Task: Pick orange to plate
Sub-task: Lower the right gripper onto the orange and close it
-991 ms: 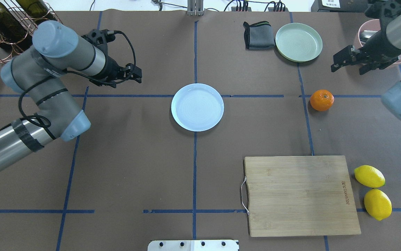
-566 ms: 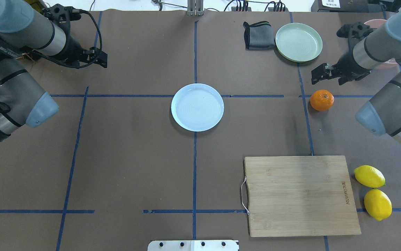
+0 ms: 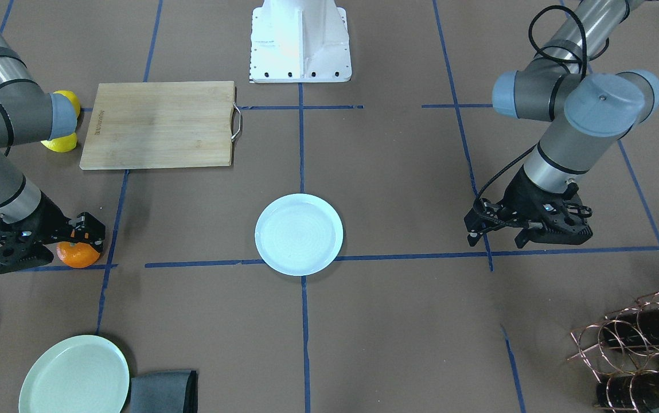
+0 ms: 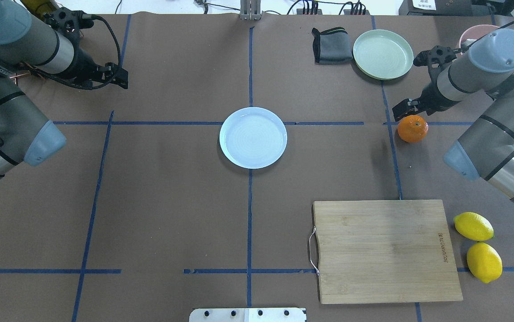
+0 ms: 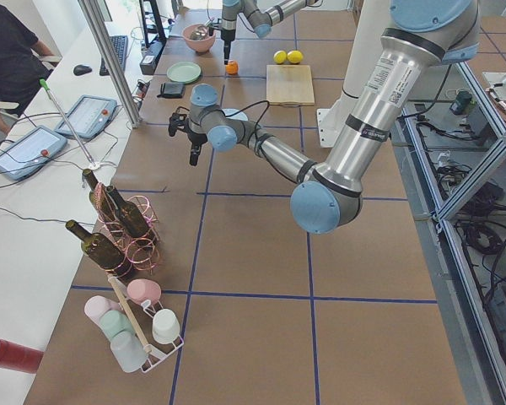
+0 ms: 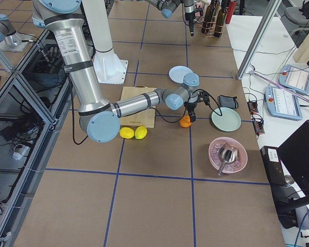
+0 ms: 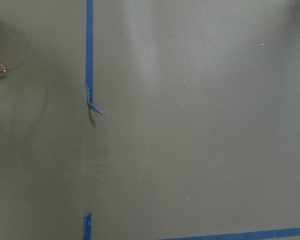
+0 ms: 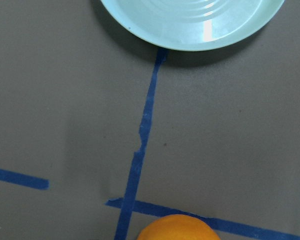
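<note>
The orange (image 4: 412, 129) rests on the brown table on the right side; it also shows in the front view as the orange (image 3: 78, 254). The pale bluish plate (image 4: 253, 137) lies empty at the table's middle. My right gripper (image 4: 402, 109) hangs open just over the far edge of the orange, close to it, with nothing between its fingers. In the right wrist view only the top of the orange (image 8: 177, 227) shows, at the bottom edge. My left gripper (image 4: 116, 78) is open and empty over the far left of the table.
A mint-green plate (image 4: 383, 53) and a folded grey cloth (image 4: 329, 44) lie beyond the orange. A wooden cutting board (image 4: 384, 250) and two lemons (image 4: 473, 226) sit nearer. A pink bowl (image 6: 227, 153) and a bottle rack (image 3: 639, 344) occupy the far corners.
My right gripper has come almost straight down to just over the orange. My left arm has swung away toward the far left corner.
</note>
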Available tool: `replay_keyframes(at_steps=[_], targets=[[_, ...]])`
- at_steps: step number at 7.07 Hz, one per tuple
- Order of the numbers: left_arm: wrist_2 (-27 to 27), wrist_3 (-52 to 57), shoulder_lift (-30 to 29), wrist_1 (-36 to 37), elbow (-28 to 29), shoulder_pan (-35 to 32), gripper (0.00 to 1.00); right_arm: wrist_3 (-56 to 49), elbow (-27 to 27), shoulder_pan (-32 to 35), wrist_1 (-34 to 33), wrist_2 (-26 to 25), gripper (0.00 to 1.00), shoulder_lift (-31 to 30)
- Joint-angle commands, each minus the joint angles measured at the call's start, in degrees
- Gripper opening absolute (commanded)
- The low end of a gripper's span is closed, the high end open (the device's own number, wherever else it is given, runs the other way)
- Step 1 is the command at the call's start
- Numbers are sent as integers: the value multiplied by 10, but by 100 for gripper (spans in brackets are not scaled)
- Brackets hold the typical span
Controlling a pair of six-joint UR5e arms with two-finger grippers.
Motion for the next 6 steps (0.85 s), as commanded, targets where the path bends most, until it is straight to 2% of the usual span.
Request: replay_keyframes(at_steps=[1, 3, 6], targets=[[0, 0, 2, -2, 0, 0, 100, -23, -26, -2, 6, 0, 100, 2], [0, -1, 2, -2, 0, 0, 100, -28, -48, -4, 6, 0, 100, 11], [-1, -1, 2, -2, -1, 0, 100, -25, -50, -14, 0, 2, 100, 25]])
